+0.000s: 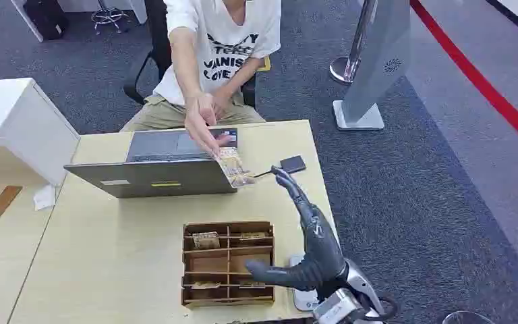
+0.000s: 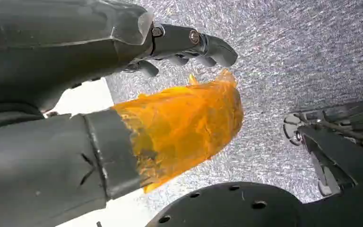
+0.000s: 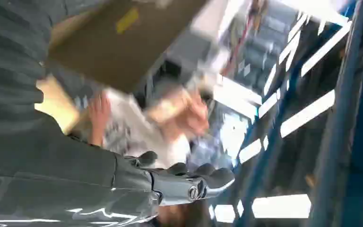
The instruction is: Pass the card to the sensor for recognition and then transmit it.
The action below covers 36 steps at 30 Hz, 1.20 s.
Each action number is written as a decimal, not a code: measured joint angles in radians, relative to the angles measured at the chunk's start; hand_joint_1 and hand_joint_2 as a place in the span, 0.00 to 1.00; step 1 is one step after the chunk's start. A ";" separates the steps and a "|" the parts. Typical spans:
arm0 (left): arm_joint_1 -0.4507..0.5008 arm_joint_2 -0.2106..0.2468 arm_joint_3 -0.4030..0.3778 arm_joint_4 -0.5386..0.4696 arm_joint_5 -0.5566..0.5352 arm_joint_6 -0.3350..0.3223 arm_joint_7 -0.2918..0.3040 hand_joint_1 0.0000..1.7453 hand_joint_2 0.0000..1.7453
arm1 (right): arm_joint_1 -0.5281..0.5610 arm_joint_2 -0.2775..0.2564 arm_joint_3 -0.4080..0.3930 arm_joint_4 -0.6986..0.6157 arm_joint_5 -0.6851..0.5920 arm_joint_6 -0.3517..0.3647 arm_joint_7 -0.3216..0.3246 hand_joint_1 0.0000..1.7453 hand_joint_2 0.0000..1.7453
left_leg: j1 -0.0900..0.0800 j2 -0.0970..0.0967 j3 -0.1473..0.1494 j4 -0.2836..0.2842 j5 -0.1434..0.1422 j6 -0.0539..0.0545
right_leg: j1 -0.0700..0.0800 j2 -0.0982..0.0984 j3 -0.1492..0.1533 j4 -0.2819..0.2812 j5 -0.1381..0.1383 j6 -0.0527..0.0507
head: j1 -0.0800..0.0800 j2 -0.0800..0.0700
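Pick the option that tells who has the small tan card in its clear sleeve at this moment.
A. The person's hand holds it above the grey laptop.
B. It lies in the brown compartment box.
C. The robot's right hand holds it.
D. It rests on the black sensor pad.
A: the person's hand grips the small tan card in its clear sleeve over the grey laptop, while the robot's right hand stretches out beside it, fingers spread and holding nothing.

Grey laptop (image 1: 155, 172), brown organiser (image 1: 228, 263), black sensor (image 1: 293, 164), beige table (image 1: 108, 250).

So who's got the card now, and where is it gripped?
The person's hand pinches the card by its upper end, above the laptop. The right hand holds nothing, fingers stretched toward it. The left hand holds nothing.
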 joint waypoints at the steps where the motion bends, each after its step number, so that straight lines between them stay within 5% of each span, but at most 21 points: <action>1: 0.000 -0.001 0.000 0.000 -0.004 0.000 0.000 0.00 0.00 | -0.008 0.000 0.005 -0.005 0.043 -0.048 0.003 0.00 1.00 | 0.000 0.000 0.000 0.000 0.000 0.000 | 0.000 0.000 0.000 0.000 0.000 0.000 | 0.000 0.000; 4: -0.001 -0.003 -0.003 0.000 -0.016 0.001 -0.001 0.00 0.00 | -0.045 0.000 0.028 -0.009 0.175 -0.154 0.035 0.00 1.00 | 0.000 0.000 0.000 0.000 0.000 0.000 | 0.000 0.000 0.000 0.000 0.000 0.000 | 0.000 0.000; 16: -0.017 -0.010 -0.036 0.000 -0.053 -0.011 0.018 0.00 0.00 | -0.226 0.009 0.110 0.097 0.536 -0.268 0.192 0.00 1.00 | 0.000 0.000 0.000 0.000 0.001 0.000 | 0.000 0.000 0.000 0.000 0.000 0.000 | 0.000 0.000; 33: -0.034 -0.013 -0.071 0.000 -0.068 -0.017 0.038 0.00 0.00 | -0.411 0.053 0.212 0.315 0.750 -0.238 0.323 0.00 1.00 | 0.000 0.000 0.000 0.000 0.001 0.000 | 0.000 0.000 0.000 0.000 0.001 0.000 | 0.000 0.000; 34: -0.035 -0.013 -0.072 0.000 -0.068 -0.017 0.039 0.00 0.00 | -0.422 0.058 0.216 0.333 0.759 -0.235 0.330 0.13 1.00 | 0.000 0.000 0.000 0.000 0.001 0.000 | 0.000 0.000 0.000 0.000 0.001 0.000 | 0.000 0.000; 36: -0.036 -0.013 -0.077 0.000 -0.068 -0.018 0.039 0.00 0.00 | -0.441 0.069 0.224 0.369 0.770 -0.231 0.340 0.80 1.00 | 0.000 0.000 0.000 0.000 0.001 0.000 | 0.000 0.000 0.000 0.000 0.001 -0.001 | 0.000 0.000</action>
